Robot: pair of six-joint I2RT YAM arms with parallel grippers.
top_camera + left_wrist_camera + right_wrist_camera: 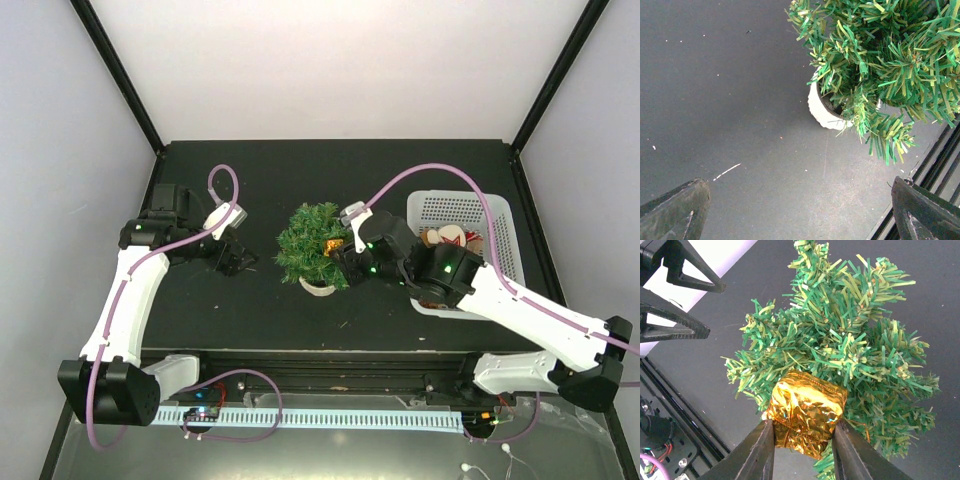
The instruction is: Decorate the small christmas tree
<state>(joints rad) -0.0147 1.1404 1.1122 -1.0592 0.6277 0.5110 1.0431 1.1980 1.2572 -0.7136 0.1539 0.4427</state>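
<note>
The small christmas tree [312, 243], bushy green in a white pot [317, 287], stands at the table's middle. It also shows in the left wrist view [880, 60] and the right wrist view [850, 340]. My right gripper [802, 440] is shut on a gold foil gift-box ornament [806, 412] and holds it against the tree's near right branches; the ornament shows in the top view [333, 244]. My left gripper [238, 262] is open and empty, raised over the table to the left of the tree, its fingers [675, 210] wide apart.
A white basket [495, 235] with several more ornaments, one of them red and white [452, 237], stands right of the tree, behind my right arm. The table's front rail [940, 160] runs close to the pot.
</note>
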